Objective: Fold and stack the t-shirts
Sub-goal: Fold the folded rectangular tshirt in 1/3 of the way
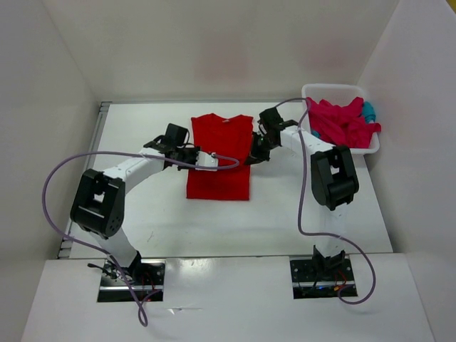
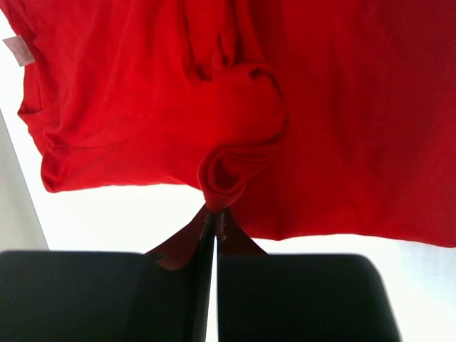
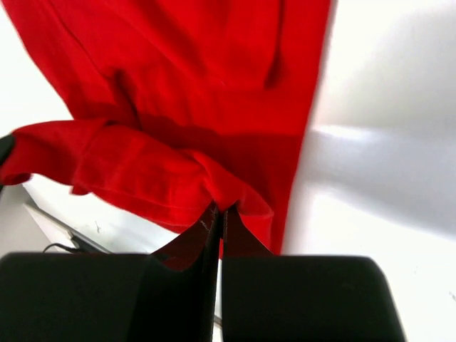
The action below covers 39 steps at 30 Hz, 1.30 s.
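Top external view, entry one: red t-shirt (image 1: 219, 167), laid flat at the middle of the white table (image 1: 178, 228), neckline toward the far edge, hem toward the arm bases, outline roughly rectangular.

Entry two: left gripper (image 1: 212, 162), reaching in from the left and sitting over the shirt's left half at mid-height. Left wrist view: left gripper (image 2: 215, 222) clenched, jaws pressed together on a pinch of the red t-shirt (image 2: 342, 107). The cloth is gathered into a rolled bunch just beyond the tips. A small white label (image 2: 18, 51) shows at the garment's upper left corner.

Entry three: right gripper (image 1: 251, 155), at the shirt's right edge, level with the left one. Right wrist view: right gripper (image 3: 218, 217) clamped tight on a fold of the red t-shirt (image 3: 214, 64). A raised flap trails off to the left, with bare table to the right.

Entry four: white lattice basket (image 1: 332, 87), at the table's far right corner, well apart from the red shirt. It holds the crimson-pink t-shirt (image 1: 345, 122), crumpled, and the teal-blue t-shirt (image 1: 368, 110), only a small part of which shows at the pink one's right side.
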Each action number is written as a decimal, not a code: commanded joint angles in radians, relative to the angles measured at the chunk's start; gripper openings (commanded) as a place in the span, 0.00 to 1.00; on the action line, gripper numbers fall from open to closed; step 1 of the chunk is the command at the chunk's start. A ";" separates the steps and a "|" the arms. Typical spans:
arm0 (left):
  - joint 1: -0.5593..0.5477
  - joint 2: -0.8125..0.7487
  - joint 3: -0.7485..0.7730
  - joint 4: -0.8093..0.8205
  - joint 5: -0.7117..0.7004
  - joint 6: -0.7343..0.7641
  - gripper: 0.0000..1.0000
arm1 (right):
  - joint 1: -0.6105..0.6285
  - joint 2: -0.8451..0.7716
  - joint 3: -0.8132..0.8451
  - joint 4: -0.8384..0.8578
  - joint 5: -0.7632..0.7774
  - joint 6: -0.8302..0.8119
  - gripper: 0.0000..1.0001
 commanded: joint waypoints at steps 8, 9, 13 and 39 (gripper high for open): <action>-0.001 0.051 -0.004 0.187 0.038 -0.007 0.03 | -0.008 0.083 0.131 0.008 -0.031 -0.013 0.00; -0.001 0.051 -0.004 0.216 0.038 -0.007 0.03 | -0.008 0.098 0.142 -0.004 -0.018 -0.013 0.00; -0.001 0.071 -0.039 0.279 0.016 -0.016 0.05 | -0.018 0.121 0.174 -0.023 0.008 -0.013 0.03; 0.028 -0.071 -0.005 0.185 -0.381 -0.269 0.71 | 0.061 0.020 0.051 0.045 0.061 -0.057 0.00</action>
